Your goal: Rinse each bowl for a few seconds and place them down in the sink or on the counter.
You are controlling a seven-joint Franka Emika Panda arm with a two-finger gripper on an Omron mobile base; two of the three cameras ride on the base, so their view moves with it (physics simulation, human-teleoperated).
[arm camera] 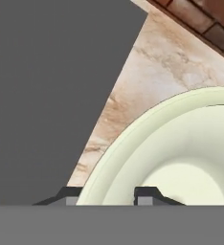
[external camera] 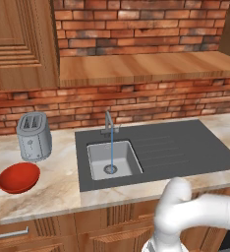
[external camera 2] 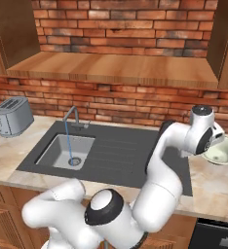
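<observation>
The pale cream-green bowl (arm camera: 181, 148) sits at the counter's (arm camera: 152, 72) right end, just past the dark sink unit (arm camera: 47, 95); it also appears as the pale bowl (external camera 2: 225, 151) under my hand. My gripper (arm camera: 107, 195) straddles its near rim, one fingertip outside and one inside, still open around the rim. The red bowl (external camera: 18, 177) rests on the counter (external camera: 58, 182) far left, in front of the toaster, well away from the gripper. A thin stream of water runs from the faucet (external camera: 108, 123) into the steel basin (external camera: 98, 153).
A silver toaster (external camera: 33, 137) stands at the back left against the brick wall. The ribbed drainboard (external camera: 161, 147) lies right of the basin. A wooden shelf (external camera: 146, 66) overhangs the counter's back. My arm (external camera 2: 160, 160) reaches over the sink's right part.
</observation>
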